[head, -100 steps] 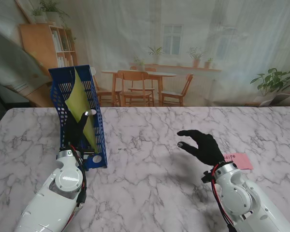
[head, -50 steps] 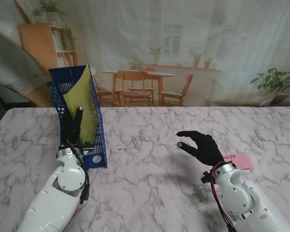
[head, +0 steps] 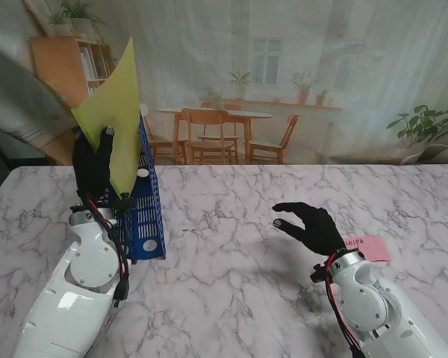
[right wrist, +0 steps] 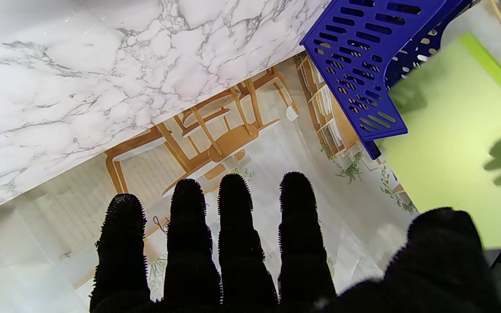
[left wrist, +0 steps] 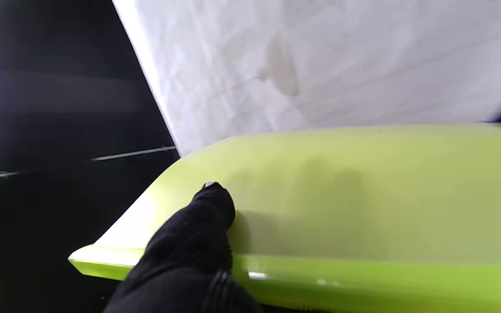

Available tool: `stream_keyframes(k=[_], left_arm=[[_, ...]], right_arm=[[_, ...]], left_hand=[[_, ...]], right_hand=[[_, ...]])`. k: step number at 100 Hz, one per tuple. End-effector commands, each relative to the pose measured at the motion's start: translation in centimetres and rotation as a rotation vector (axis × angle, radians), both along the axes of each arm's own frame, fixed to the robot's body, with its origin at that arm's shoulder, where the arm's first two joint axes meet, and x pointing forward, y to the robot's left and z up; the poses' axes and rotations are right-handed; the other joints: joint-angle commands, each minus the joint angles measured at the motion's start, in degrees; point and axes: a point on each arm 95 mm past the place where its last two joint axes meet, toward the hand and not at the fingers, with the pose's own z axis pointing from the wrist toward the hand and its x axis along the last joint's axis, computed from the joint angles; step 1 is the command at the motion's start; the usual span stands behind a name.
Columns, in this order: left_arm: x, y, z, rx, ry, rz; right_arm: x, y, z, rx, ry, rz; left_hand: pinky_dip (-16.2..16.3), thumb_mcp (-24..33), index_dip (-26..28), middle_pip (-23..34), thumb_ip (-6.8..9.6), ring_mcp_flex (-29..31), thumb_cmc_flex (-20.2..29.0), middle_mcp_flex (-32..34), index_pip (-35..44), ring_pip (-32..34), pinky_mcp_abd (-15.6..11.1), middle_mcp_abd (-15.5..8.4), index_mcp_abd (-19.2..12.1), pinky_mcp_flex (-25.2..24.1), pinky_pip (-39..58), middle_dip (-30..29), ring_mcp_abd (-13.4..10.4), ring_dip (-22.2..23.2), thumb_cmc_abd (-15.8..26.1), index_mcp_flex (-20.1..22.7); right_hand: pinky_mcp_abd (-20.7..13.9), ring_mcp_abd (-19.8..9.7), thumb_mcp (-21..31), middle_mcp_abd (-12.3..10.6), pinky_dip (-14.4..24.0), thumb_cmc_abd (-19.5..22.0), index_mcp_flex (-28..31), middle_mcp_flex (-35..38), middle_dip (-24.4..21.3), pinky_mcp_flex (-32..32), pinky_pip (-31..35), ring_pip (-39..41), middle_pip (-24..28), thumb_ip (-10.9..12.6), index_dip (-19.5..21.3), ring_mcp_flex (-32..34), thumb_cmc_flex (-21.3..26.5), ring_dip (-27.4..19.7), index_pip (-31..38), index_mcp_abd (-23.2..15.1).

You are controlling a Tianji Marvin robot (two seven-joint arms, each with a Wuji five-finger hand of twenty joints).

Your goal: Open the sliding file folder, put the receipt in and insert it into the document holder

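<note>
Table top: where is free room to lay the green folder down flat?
The marble between the blue holder and the right hand is bare. The left hand holds the folder above the holder. The pink receipt lies beside the right wrist.
</note>
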Motion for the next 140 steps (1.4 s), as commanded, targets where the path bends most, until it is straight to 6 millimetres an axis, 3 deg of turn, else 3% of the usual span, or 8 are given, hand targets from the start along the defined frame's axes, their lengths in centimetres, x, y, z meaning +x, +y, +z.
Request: stream_keyframes(k=[1,28,48,88,98,121,125,140], left_arm=[[-0.6,-0.3,2.8,0.024,-0.074,-0.048],[-3.5,-1.4,8.8,0.164,-0.152,-0.209],[-4.3,-2.9,9.6,0.222,-0.122,-0.308],[-3.1,-8.5,4.2,0.106,0.198,-0.51],[-2.1,-9.9,2.4,0.076,0.287,-0.545],[-1.1,-12.6,-0.4,-0.004,0.42,-0.608],[-1.0,-12.9,-0.7,-0.012,0.437,-0.622],[-1.3,-14.0,-1.6,-0.042,0.484,-0.676]], right_arm=[[0.0,0.0,-0.1,0.001,0.002,-0.003],[0.0,-0.3,0.1,0.005,-0.007,-0.006],[-0.4,-0.5,0.3,0.021,-0.023,-0.011],[-0.9,-1.1,0.8,0.085,-0.085,-0.015],[-0.8,-1.2,0.8,0.109,-0.099,-0.019],[-0.6,-1.7,0.4,0.145,-0.078,-0.049],[-0.6,-1.8,0.4,0.154,-0.074,-0.054],[-0.4,-2.1,0.1,0.203,-0.04,-0.081]], left_hand=[[0.7,3.8,0.5,1.1,-0.96,1.1,4.1,1.7,2.6,1.5,-3.4,-2.5,-5.9,1.1,1.9,-0.4,-0.7,-0.6,1.2,2.5],[2.0,3.0,2.1,2.9,-0.65,4.1,4.1,4.9,5.9,4.6,-3.0,-1.7,-6.5,3.5,5.8,0.6,0.8,1.6,1.5,3.0],[3.2,2.5,4.1,4.3,-0.42,6.8,4.0,7.8,7.6,7.2,-1.2,-0.6,-6.5,5.9,9.2,2.0,2.3,3.7,1.3,4.0],[4.4,2.8,7.5,9.1,-0.76,11.8,4.1,11.8,9.4,13.7,1.2,1.1,-5.8,12.5,16.5,6.7,5.6,7.8,0.7,5.1],[4.7,2.8,6.8,10.9,-0.68,13.3,4.0,12.4,8.5,15.7,1.7,1.5,-5.5,13.8,18.6,8.1,6.2,8.9,0.6,5.3],[5.6,2.8,6.9,13.4,-0.73,15.0,4.1,12.8,8.6,19.0,2.3,2.2,-5.1,15.5,22.4,10.3,7.0,10.6,0.5,5.6],[5.7,2.8,7.1,13.9,-0.79,15.6,4.1,13.0,8.8,19.7,2.5,2.4,-5.0,16.1,23.1,10.6,7.1,10.9,0.4,5.7],[5.8,2.7,7.9,14.7,-0.82,16.1,4.1,13.3,9.3,20.6,2.8,2.3,-5.1,16.5,24.3,11.5,7.1,11.4,0.4,5.7]], right_hand=[[0.5,0.1,0.4,0.2,0.5,0.5,0.5,0.5,0.6,-0.1,-0.2,0.9,0.3,1.3,0.9,1.1,1.5,0.5,-0.2,0.9],[0.6,0.1,0.4,0.2,0.4,0.3,0.7,0.3,0.6,0.0,-0.1,0.9,0.2,1.3,0.9,1.2,1.8,0.5,-0.2,1.1],[0.5,0.0,0.6,0.0,0.5,-1.0,0.3,-0.7,0.6,0.2,0.1,1.0,0.2,1.4,0.9,1.2,2.7,0.5,-0.3,1.1],[-0.1,-1.1,0.7,-2.1,0.5,-7.2,-12.3,-9.7,0.8,0.3,0.5,1.2,0.2,1.8,1.3,0.1,1.4,0.5,-1.9,0.5],[-0.4,-1.3,0.2,-1.5,0.4,-8.4,-21.3,-12.1,0.5,0.1,0.4,1.1,-0.2,1.6,0.2,-0.4,-0.2,0.4,-4.7,2.4],[-0.6,-1.8,-0.1,-0.5,1.0,-9.9,-20.6,-18.8,-1.0,-0.8,-1.3,-0.3,-1.9,0.3,-5.1,-3.0,-5.4,-0.1,-19.1,6.6],[-0.5,-1.8,0.1,-0.5,2.0,-10.6,-18.6,-19.2,-1.1,-0.7,-2.0,-0.4,-1.4,0.2,4.4,-3.1,-5.7,0.0,-26.3,7.2],[-0.5,-1.9,-0.2,0.0,2.1,-12.3,-18.7,-20.4,-1.5,-0.8,-2.1,-0.8,-2.0,0.0,8.1,-3.3,-6.3,0.0,-24.1,10.1]])
